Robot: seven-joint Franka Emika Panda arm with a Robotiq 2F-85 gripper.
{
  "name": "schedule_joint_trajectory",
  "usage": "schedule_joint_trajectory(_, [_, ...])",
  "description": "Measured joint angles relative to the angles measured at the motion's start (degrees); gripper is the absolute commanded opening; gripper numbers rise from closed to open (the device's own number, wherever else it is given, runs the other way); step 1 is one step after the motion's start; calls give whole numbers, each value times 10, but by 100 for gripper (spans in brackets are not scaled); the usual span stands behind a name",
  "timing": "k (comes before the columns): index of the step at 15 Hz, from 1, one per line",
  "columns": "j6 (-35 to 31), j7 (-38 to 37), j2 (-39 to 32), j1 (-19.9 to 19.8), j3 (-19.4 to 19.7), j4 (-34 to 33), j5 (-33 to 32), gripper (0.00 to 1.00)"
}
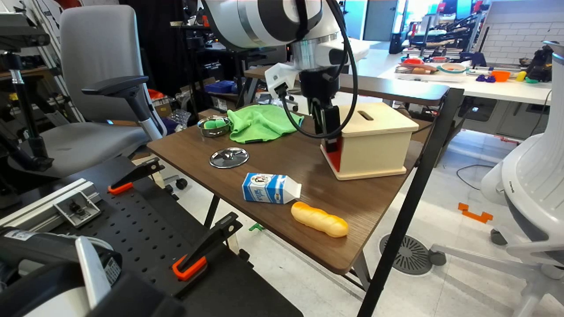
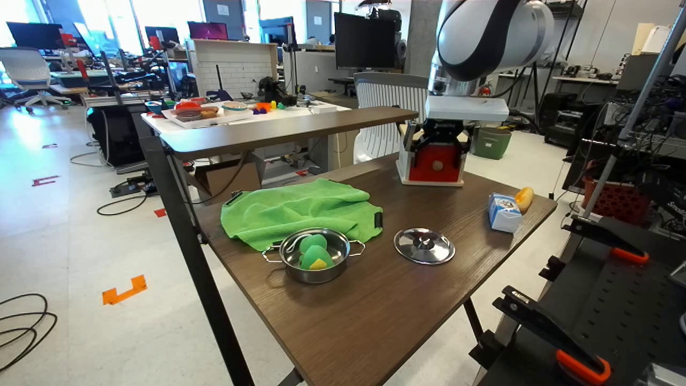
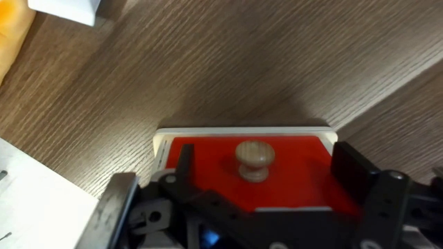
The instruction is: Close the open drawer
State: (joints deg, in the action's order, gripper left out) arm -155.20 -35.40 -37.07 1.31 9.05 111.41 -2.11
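The drawer (image 3: 294, 186) has a red-looking front with a round wooden knob (image 3: 255, 155). It also shows in both exterior views (image 1: 336, 159) (image 2: 429, 175). It sits in the pale wooden box (image 1: 376, 154) with a slot in its top. The front looks about level with the box's front edges; no drawer sides stick out. My gripper (image 3: 263, 152) is open in front of the drawer, pointing down. Its two fingers are spread on either side of the knob, with nothing between them touching it. The gripper (image 2: 437, 155) partly hides the drawer front. Whether it touches the front cannot be told.
On the brown table (image 1: 273, 154) are a blue-white milk carton (image 1: 266, 188), an orange-yellow bread roll (image 1: 319, 219), a metal lid (image 1: 229, 157), a green cloth (image 1: 264, 123) and a metal pot (image 2: 316, 274) with green things inside. A raised shelf (image 2: 289, 128) runs along one side.
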Motion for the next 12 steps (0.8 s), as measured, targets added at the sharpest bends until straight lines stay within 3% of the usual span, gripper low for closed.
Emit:
schedule_joint_trajectory(6, [-1,36,25,3,-3,20,0,100])
schedule_joint_trajectory(12, [-1,105,154,6,0,123,-2,100])
